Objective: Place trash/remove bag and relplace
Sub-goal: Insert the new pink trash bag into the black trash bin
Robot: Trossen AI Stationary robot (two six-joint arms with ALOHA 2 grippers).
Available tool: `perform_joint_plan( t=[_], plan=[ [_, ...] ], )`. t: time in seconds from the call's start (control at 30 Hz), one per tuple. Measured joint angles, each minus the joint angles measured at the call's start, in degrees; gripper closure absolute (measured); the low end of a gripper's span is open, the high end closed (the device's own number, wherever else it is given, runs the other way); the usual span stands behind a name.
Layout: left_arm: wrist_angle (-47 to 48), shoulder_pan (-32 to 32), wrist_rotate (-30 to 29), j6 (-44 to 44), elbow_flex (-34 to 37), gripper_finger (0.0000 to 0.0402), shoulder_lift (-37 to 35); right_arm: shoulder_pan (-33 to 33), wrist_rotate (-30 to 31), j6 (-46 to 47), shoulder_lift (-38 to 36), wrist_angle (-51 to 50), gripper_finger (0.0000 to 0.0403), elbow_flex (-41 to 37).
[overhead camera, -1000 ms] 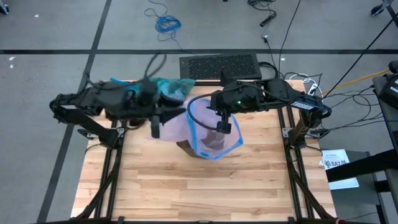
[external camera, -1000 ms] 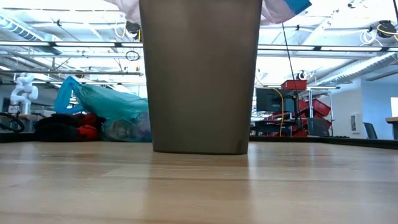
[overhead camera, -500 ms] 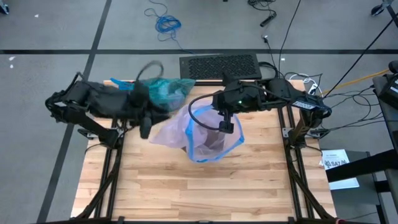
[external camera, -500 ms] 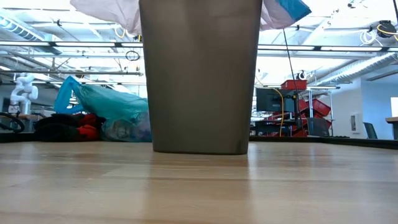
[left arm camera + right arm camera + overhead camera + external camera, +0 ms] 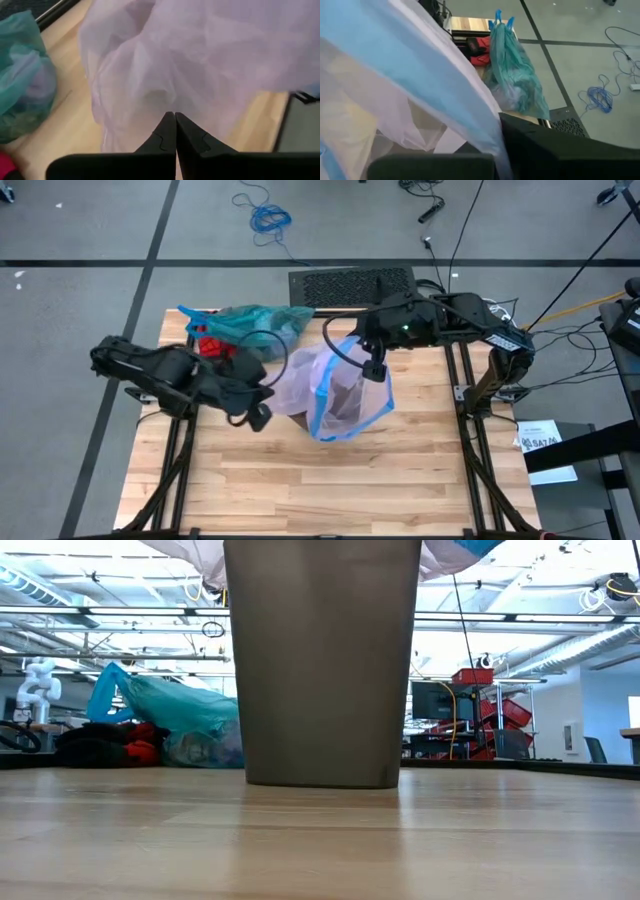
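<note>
We see left gripper (image 5: 175, 131) fully closed, fingertips together against thin pink bag (image 5: 300, 385), nothing visibly pinched. Right gripper (image 5: 377, 369) closed on blue edge (image 5: 415, 75) of same pink bag, draped over grey bin (image 5: 320, 660). Teal bag (image 5: 255, 325), crinkly, translucent, lies at far left table (image 5: 320, 480) corner.

Two bags out there: one teal bag (image 5: 255, 326) lying full at the table's far edge, one pink bag (image 5: 335, 385) draped over one bin (image 5: 322, 660). Two arms, two grippers: left gripper (image 5: 258, 418), right gripper (image 5: 377, 369). One red item (image 5: 210, 346).
</note>
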State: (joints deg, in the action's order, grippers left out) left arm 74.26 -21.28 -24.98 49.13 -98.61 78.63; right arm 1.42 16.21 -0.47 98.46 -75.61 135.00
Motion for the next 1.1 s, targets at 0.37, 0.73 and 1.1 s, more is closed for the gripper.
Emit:
perform_joint_plan(
  t=[0.37,0.73,1.1],
  plan=[
    [-31.6,7.5,1.3,-11.0,16.3,0.0401,0.0,0.0,0.0,-0.2,-0.2,0.0,0.0403,0.0],
    [-47.7,12.7,11.9,-12.1,28.7,0.0401,0.0,0.0,-2.8,0.4,-0.2,0.6,0.0403,0.0],
    [-54.6,16.6,19.8,-12.2,32.6,0.0401,0.9,0.0,-4.2,1.3,-0.2,0.5,0.0403,0.0]
  ],
)
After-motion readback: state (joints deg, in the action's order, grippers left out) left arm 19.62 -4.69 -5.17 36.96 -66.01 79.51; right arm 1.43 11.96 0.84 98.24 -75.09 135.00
